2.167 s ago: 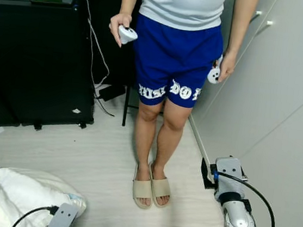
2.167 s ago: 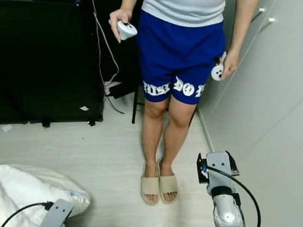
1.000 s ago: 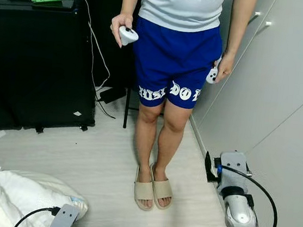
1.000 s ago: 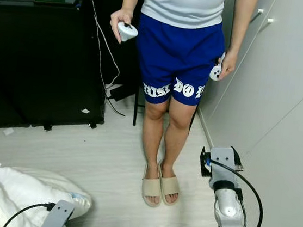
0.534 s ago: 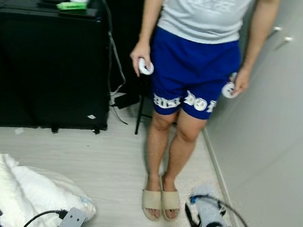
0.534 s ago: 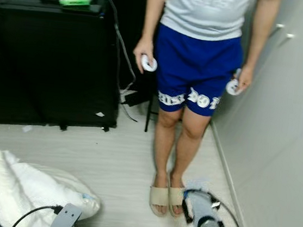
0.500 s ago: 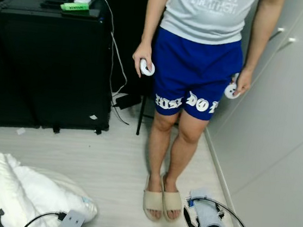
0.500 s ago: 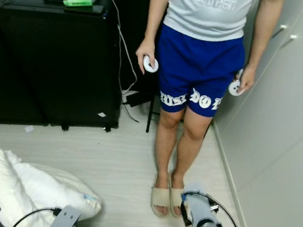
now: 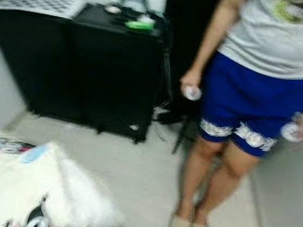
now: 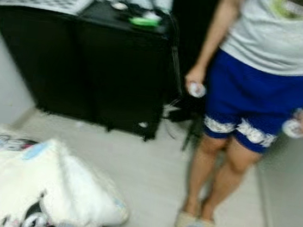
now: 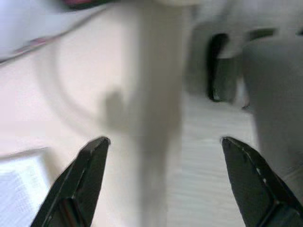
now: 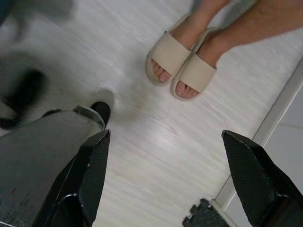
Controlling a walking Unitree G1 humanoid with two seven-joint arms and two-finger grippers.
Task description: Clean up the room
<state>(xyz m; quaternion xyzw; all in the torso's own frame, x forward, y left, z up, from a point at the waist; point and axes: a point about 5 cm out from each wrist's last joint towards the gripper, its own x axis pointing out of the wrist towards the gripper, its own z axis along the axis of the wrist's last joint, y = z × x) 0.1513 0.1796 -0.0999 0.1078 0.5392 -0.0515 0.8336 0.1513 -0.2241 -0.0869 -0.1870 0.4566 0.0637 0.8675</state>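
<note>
**White bedding at the robot's left, person at its right**

White bedding (image 9: pixel 33 188) lies heaped low left. Behind stand two black cases (image 9: pixel 112 71). Rightward, a person (image 9: pixel 251 103) in sandals (image 12: pixel 182 66). Left tool (image 11: pixel 163 177) and right tool (image 12: pixel 163 172) both hang spread, released.

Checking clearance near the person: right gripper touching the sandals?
Apart. The right wrist view shows the open right gripper above bare floor, with the sandals well beyond its fingertips.
</note>
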